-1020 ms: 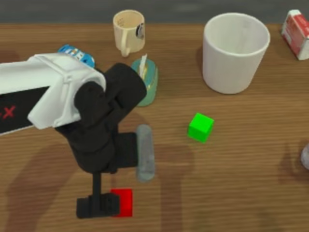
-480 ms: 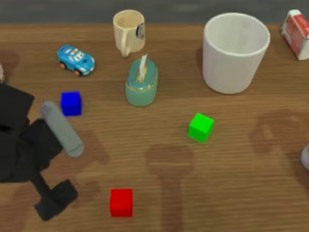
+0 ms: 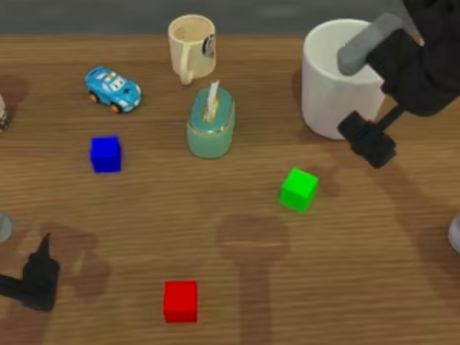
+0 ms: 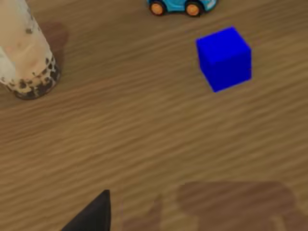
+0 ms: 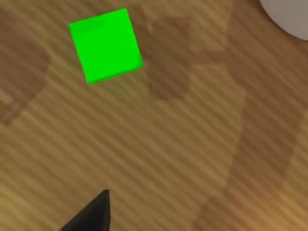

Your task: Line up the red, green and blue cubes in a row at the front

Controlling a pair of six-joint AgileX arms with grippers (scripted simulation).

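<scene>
Wood-grain table fills the top view, with the red cube sitting alone near the front edge, the green cube further back toward the middle-right, and the blue cube well apart on the left, near a light-blue toy car. Behind them stand a cream mug, a teal tissue holder and a large white cup. My left gripper hangs low at the front-left corner, holding nothing; whether its fingers are spread or pressed together I cannot tell. My right gripper hovers beside the white cup, back-right of the green cube, also empty, finger state unclear
</scene>
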